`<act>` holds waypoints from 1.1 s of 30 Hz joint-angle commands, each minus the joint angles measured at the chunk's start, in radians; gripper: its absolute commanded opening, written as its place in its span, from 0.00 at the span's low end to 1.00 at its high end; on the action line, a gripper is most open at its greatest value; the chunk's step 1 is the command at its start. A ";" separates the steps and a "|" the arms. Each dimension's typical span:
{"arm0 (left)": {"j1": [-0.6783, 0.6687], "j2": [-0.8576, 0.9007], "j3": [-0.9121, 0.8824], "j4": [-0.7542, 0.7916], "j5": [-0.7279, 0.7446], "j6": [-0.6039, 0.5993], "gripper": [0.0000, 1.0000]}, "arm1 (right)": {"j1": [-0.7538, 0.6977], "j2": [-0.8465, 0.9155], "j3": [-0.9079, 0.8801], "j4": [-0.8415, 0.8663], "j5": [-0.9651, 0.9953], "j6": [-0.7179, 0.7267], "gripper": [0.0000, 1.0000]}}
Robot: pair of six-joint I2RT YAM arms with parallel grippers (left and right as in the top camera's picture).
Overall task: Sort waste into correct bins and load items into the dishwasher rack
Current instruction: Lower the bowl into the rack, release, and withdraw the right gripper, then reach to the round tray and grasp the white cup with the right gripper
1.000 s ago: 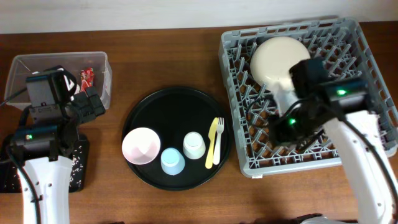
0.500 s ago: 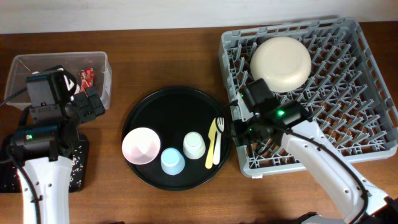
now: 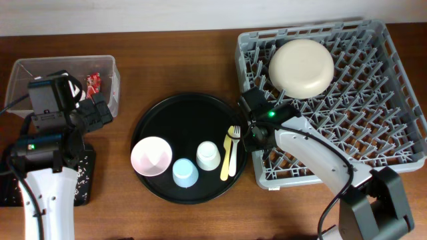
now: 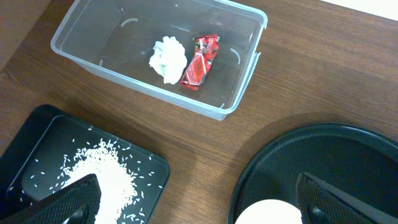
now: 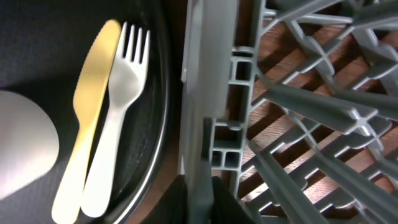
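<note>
Shifted since a second ago: right tool (image 3: 256,137), from over the pegs in front of the plate (image 3: 301,69) down to the left wall of the rack (image 3: 373,153). Hangs right over that grey wall, just beside the rim of the round black tray (image 3: 187,110). Cannot tell from either view whether together, apart or pinching the wall. Only dark finger stubs at the bottom edge of the wrist view, one on each side of the plastic. Past the wall, on the round tray: cream fork (image 5: 118,106) and yellow knife (image 5: 87,118), side by side and touching. Further left on the same tray: white cup (image 3: 208,155), then blue cup (image 3: 185,172), then pink bowl (image 3: 151,156), close together. Up in the rack's far-left part: plate resting on the pegs.

Unmoved on the other side: left tool (image 4: 199,190), fingers (image 4: 74,202) spread wide apart, clamped on nothing. Held above bare worktop (image 4: 205,143). Beyond it, clear tub (image 4: 245,68) with white tissue (image 4: 168,58) and red wrapper (image 4: 200,60) lying against each other on its floor. Nearer and to one side, black rectangular tray (image 4: 50,134) with a heap of rice (image 4: 102,177) partly hidden by one finger, and loose grains scattered around the heap.
</note>
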 commanded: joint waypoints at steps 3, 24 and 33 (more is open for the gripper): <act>0.003 -0.005 0.013 0.001 -0.011 0.003 0.99 | -0.060 0.002 0.000 0.037 0.020 0.031 0.15; 0.003 -0.005 0.013 0.001 -0.011 0.003 0.99 | 0.134 0.026 0.579 -0.327 -0.101 -0.011 0.79; 0.003 -0.005 0.013 0.001 -0.011 0.003 0.99 | 0.293 0.283 0.578 -0.341 -0.090 0.012 0.87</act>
